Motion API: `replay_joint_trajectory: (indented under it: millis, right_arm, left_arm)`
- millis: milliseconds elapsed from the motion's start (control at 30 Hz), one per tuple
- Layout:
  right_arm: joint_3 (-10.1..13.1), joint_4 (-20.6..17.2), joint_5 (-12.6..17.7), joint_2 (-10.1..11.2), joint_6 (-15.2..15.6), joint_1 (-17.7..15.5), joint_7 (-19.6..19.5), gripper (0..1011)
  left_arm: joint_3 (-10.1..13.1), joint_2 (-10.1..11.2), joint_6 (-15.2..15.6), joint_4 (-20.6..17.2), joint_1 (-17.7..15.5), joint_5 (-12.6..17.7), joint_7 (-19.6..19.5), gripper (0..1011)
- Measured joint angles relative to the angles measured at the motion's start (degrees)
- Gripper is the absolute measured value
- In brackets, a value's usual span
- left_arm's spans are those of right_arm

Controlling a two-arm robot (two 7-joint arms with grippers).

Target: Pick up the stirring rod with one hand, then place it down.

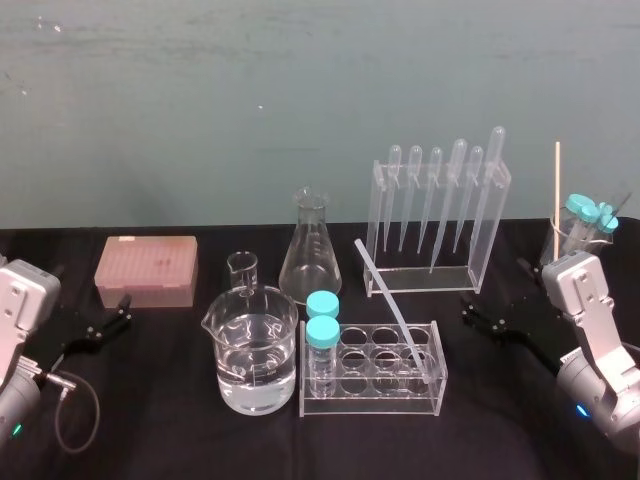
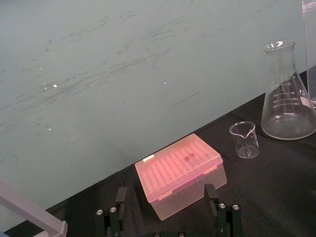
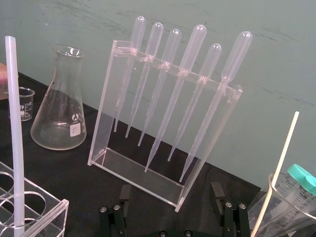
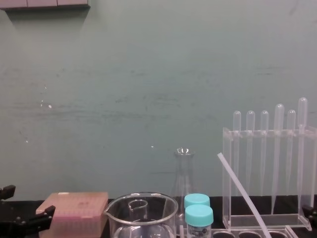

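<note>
The stirring rod is a thin translucent-white stick leaning in the clear test tube rack, its top tilted back and to the left. The chest view has the stirring rod slanting up in front of the pipette stand, and in the right wrist view the stirring rod stands at the edge. My right gripper hovers low to the right of the rack, apart from the rod; its wrist view shows the right gripper open and holding nothing. My left gripper rests at the far left, and in its wrist view the left gripper is open before the pink box.
A beaker of water, a small beaker and a conical flask stand left of the rack. A pink tip box is at the left, a pipette stand behind, and a beaker with capped tubes and a wooden stick at the right.
</note>
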Motion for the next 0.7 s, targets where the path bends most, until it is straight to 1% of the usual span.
replay_joint_trajectory:
  millis: [700]
  right_arm:
    - [0.0, 0.0, 0.0, 0.0, 0.0, 0.0, 0.0, 1003]
  left_arm:
    - [0.0, 0.0, 0.0, 0.0, 0.0, 0.0, 0.0, 1000]
